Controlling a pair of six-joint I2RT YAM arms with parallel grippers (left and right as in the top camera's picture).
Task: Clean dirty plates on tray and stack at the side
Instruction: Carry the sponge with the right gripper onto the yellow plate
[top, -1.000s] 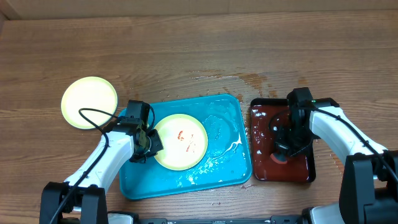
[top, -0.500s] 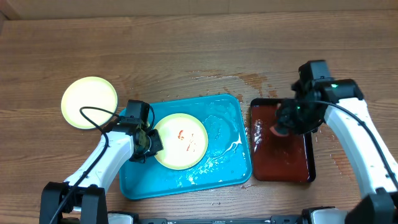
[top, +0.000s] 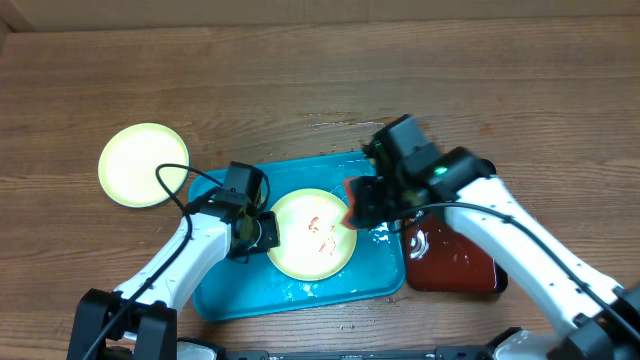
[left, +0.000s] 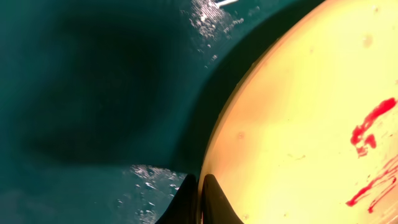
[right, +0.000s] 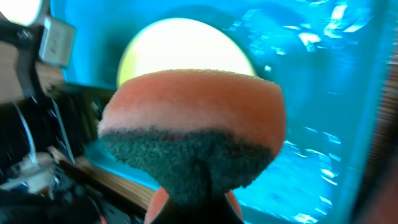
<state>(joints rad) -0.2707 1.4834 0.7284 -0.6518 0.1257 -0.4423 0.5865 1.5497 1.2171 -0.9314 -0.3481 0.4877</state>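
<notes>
A pale yellow-green plate (top: 312, 233) with thin red smears lies in the turquoise tray (top: 225, 288). My left gripper (top: 262, 232) is shut on the plate's left rim; in the left wrist view its dark fingertips (left: 208, 198) pinch the edge of the plate (left: 298, 112) above the wet tray floor (left: 93, 93). My right gripper (top: 368, 205) is shut on an orange sponge (top: 350, 203) and hovers at the plate's right edge. In the right wrist view the sponge (right: 193, 118) shows its dark green scouring side, with the plate (right: 186, 40) and tray (right: 323, 93) beyond it. A second plate (top: 143, 164), without smears, rests on the table to the left.
A dark red-brown tray (top: 455, 262) holding liquid sits just right of the turquoise tray. Water is splashed on the wooden table (top: 360, 125) behind the trays. The left arm's cable (top: 160, 185) loops over the edge of the clean plate.
My right arm has swung left with the sponge, from the red-brown tray to over the turquoise tray. The left gripper and the smeared plate have shifted a little to the right.
</notes>
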